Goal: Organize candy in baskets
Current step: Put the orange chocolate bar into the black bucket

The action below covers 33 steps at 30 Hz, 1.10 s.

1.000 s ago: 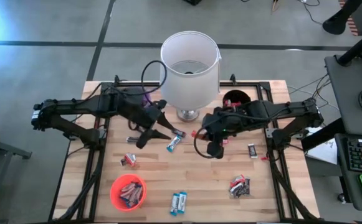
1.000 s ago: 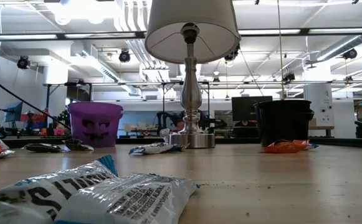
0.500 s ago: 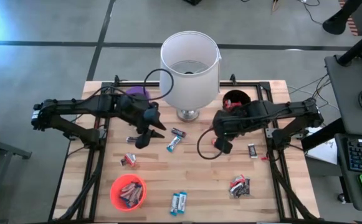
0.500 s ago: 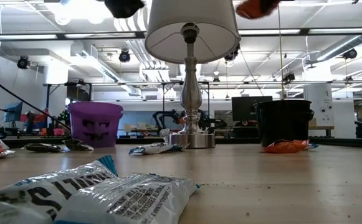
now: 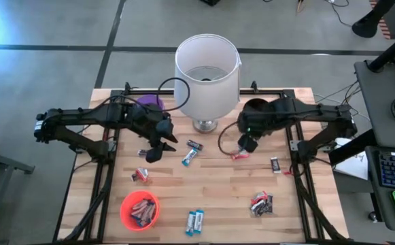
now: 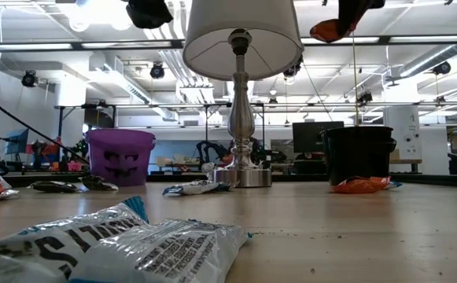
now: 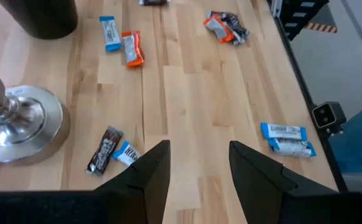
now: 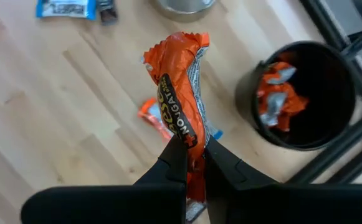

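Observation:
My right gripper (image 8: pixel 194 163) hangs above the table near the black basket (image 8: pixel 305 93), shut on an orange-wrapped candy bar (image 8: pixel 179 99). The low view shows that bar (image 6: pixel 328 30) high over the table. Several orange candies lie inside the black basket. My left gripper (image 7: pixel 196 158) stands open in the air over the table's left middle (image 5: pixel 158 151), with nothing between its fingers. Below it lie a dark bar (image 7: pixel 104 149) and a blue bar (image 7: pixel 128 154). The purple basket (image 6: pixel 120 156) sits at the far left, and the orange-red basket (image 5: pixel 140 209), near the front left, holds several candies. My right gripper pinches the orange bar near one end (image 8: pixel 190 144) between its two fingers. The fingers come steeply from above and lie along the bar. The rest of the bar sticks out beyond the fingertips (image 8: pixel 176 158), tilted, and it hangs clear of the table.
A white-shaded lamp (image 5: pixel 207 67) on a metal base (image 7: pixel 19 121) stands at the far middle between the arms. Loose candies lie about: an orange one (image 8: pixel 152 115) under my right gripper, a blue pair (image 7: pixel 286 137) near the front, and a small pile (image 5: pixel 261 203) at the front right.
My right gripper has carried the orange bar toward the table's far right, toward the black basket, tipping to point more steeply down; the bar has come into the low view from above. My left gripper has tipped downward, its fingers coming lower and drawing back a little to the left.

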Available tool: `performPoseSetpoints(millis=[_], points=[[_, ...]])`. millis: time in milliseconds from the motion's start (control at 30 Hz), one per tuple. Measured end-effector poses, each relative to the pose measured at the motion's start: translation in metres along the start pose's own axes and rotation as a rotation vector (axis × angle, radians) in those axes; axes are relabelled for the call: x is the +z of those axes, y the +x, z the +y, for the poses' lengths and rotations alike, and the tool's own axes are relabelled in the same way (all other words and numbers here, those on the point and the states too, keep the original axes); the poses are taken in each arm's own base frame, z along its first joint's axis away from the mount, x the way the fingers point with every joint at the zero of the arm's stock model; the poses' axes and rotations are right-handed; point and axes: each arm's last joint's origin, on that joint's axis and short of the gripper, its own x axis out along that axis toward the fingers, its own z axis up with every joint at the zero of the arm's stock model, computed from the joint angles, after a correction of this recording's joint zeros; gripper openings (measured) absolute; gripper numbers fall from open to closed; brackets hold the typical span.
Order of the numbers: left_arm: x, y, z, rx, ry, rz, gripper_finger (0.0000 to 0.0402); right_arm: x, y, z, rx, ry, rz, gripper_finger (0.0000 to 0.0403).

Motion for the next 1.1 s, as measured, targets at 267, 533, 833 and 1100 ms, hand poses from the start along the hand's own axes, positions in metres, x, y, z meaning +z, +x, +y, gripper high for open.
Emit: performPoseSetpoints(millis=[267, 533, 833, 1100], points=[[-0.004, 0.000, 0.000, 0.003, -0.037, 0.037, 0.0146, 0.004, 0.007, -0.055, -0.064, 0.071, 0.016, 0.0013], [-0.003, 0.000, 0.001, 0.027, -0.042, 0.034, 0.0146, 0.005, 0.013, -0.108, -0.117, 0.155, 0.044, 0.0013], [-0.004, 0.000, 0.002, 0.058, -0.077, 0.037, 0.0146, 0.020, 0.032, -0.144, -0.131, 0.207, 0.120, 0.0013], [-0.008, -0.001, 0.003, 0.082, -0.096, 0.076, 0.0146, 0.022, 0.036, -0.145, -0.127, 0.190, 0.132, 0.0013]])
